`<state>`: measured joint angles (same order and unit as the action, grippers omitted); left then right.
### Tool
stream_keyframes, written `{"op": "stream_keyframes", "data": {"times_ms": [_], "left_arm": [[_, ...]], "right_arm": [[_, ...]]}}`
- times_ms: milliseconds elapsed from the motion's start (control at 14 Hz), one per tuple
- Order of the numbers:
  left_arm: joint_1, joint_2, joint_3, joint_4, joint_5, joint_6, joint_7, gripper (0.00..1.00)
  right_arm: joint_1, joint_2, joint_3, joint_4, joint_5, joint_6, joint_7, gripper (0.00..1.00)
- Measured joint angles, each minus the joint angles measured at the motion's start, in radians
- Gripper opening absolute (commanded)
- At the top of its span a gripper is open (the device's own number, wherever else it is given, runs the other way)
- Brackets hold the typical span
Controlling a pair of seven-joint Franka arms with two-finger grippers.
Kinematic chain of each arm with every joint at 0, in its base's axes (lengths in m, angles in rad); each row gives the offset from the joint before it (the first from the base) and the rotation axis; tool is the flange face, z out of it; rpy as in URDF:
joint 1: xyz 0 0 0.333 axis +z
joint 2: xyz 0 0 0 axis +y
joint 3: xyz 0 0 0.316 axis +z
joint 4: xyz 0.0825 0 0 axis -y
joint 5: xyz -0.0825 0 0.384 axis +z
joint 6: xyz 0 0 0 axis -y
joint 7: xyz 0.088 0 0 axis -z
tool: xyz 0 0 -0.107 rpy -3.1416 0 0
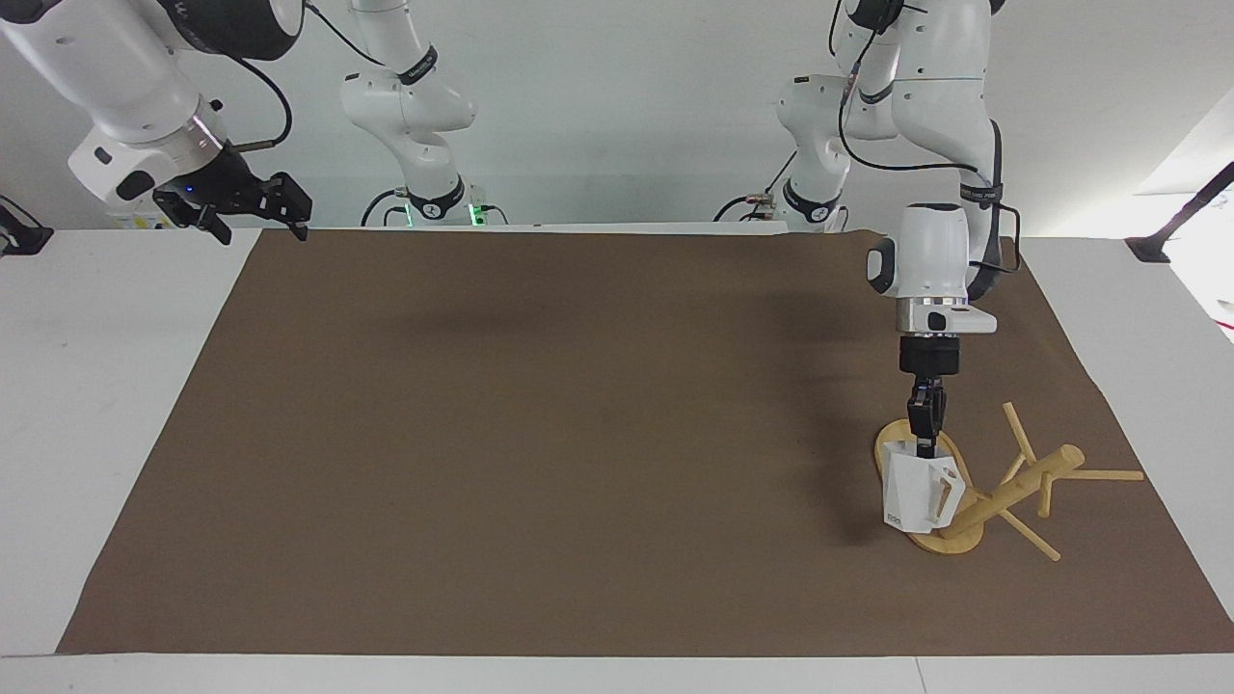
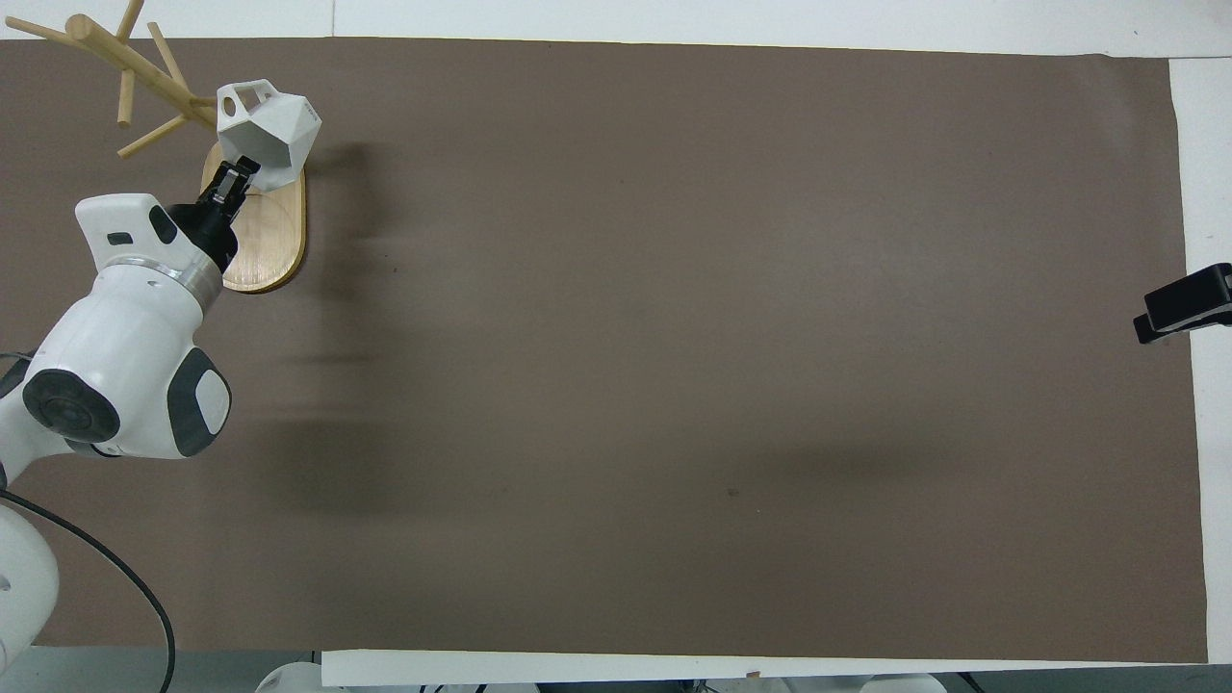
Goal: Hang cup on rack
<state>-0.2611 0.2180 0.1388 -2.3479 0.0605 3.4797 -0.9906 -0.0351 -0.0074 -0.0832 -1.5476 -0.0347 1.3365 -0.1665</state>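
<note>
The white faceted cup (image 1: 909, 496) hangs from my left gripper (image 1: 926, 445), which is shut on its rim. The cup is low over the end of the rack's oval base (image 1: 956, 542) where the post stands. Its angular handle faces the bamboo post (image 1: 1022, 487), close to the lowest pegs. I cannot tell whether the handle touches a peg. In the overhead view the cup (image 2: 277, 127) sits beside the post (image 2: 135, 63), with my left gripper (image 2: 236, 175) over the base (image 2: 269, 245). My right gripper (image 1: 258, 229) is open and empty, waiting over the mat's edge at the right arm's end.
A brown mat (image 1: 540, 434) covers most of the white table. The rack's thin pegs (image 1: 1104, 474) stick out toward the mat's edge at the left arm's end. My right gripper shows as a dark bar at the mat's edge in the overhead view (image 2: 1182, 305).
</note>
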Motion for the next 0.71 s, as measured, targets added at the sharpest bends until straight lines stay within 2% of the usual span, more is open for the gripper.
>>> {"op": "stream_keyframes", "data": {"times_ms": [429,500,571,643,714], "left_arm": [[0.052,0.023,-0.001,0.011,0.0,-0.006,0.0,0.0],[0.057,0.023,-0.006,0.015,0.002,-0.014,-0.001,0.04],[0.058,0.023,-0.007,0.021,0.002,-0.033,-0.002,0.34],[0.058,0.022,-0.008,0.029,0.002,-0.052,-0.003,0.71],[0.058,0.023,-0.008,0.034,0.002,-0.077,-0.004,0.99]], "right_arm": [[-0.028,0.0,-0.017,-0.004,-0.001,0.012,0.004,1.0],[-0.028,0.0,-0.02,-0.006,-0.001,0.012,0.006,1.0],[-0.028,0.0,-0.021,-0.009,-0.001,0.012,0.006,1.0],[-0.027,0.0,-0.021,-0.011,-0.001,0.012,0.006,1.0],[-0.027,0.0,-0.021,-0.014,-0.001,0.012,0.006,1.0]]}}
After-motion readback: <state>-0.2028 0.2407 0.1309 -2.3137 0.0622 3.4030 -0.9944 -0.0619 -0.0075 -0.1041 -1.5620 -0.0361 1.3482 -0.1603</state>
